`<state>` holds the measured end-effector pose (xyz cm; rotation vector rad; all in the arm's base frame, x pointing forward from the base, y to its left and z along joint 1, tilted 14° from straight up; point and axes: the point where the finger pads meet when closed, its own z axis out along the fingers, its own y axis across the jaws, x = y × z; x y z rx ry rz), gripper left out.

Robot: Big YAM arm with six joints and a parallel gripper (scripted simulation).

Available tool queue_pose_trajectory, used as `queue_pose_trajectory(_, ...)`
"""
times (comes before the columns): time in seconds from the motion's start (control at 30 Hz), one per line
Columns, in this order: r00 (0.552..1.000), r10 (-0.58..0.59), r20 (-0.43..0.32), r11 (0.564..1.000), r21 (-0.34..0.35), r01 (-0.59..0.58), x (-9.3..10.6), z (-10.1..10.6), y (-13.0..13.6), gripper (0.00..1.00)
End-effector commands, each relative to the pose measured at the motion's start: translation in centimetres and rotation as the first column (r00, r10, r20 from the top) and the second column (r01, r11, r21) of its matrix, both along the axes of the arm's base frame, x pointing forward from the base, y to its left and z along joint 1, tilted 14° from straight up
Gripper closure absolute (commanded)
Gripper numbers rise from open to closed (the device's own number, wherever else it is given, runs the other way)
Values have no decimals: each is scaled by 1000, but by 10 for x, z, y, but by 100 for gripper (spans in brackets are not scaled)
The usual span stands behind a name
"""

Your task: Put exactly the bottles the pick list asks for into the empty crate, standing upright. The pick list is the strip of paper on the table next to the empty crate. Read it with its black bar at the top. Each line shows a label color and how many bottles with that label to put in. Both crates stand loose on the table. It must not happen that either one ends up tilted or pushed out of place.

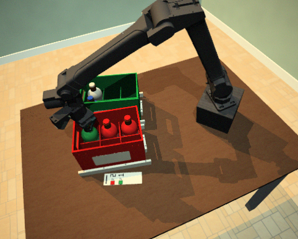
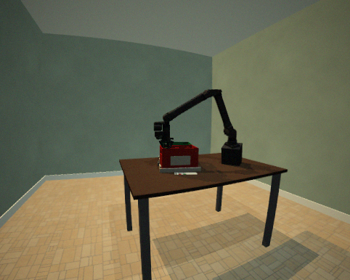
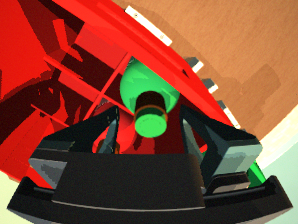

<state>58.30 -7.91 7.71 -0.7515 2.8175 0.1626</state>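
Claw (image 3: 150, 137) fingers are seen parted on either side of the green bottle's (image 1: 89, 134) neck, nothing gripped. Two red bottles (image 1: 108, 129) and the green one are stood upright in the red crate (image 1: 109, 158), matching the pick list (image 1: 122, 179); only withdrawal appears left

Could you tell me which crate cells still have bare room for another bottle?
The red crate is crowded along its far row: the green bottle under the open gripper and two red bottles. Its near row, against the grey-labelled wall, looks free. In the green crate, the cells right of the white bottle look free.
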Motion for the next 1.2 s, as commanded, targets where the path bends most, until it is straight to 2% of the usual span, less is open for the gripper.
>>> queue_pose_trajectory(0.0, 1000, -6, 27, 1000, -4, 6, 2, 11, 0, 39)
queue_pose_trajectory(0.07, 999, -2, 34, 1000, -6, 3, 10, 14, -3, 39)
queue_pose_trajectory(0.7, 999, -2, 34, 1000, -6, 3, 10, 12, -3, 39)
queue_pose_trajectory(0.73, 1000, -6, 13, 1000, -1, 6, 2, -1, 0, 39)
queue_pose_trajectory(0.77, 1000, -6, 13, 1000, -1, 6, 2, -2, 0, 39)
queue_pose_trajectory(0.8, 999, -2, 34, 1000, -6, 3, 10, 12, -3, 39)
queue_pose_trajectory(0.83, 1000, -6, 12, 1000, -1, 6, 2, -2, 0, 39)
queue_pose_trajectory(0.87, 999, -2, 34, 1000, -6, 3, 10, 12, -3, 39)
queue_pose_trajectory(1.03, 999, -2, 34, 1000, -6, 3, 10, 12, -3, 39)
queue_pose_trajectory(1.07, 1000, -6, 9, 1000, -1, 6, 2, -4, -1, 39)
queue_pose_trajectory(1.1, 999, -2, 34, 1000, -6, 3, 10, 11, -3, 39)
queue_pose_trajectory(1.13, 1000, -6, 8, 1000, 0, 6, 2, -5, -1, 39)
queue_pose_trajectory(1.17, 1000, -6, 7, 1000, 0, 6, 2, -5, -1, 39)
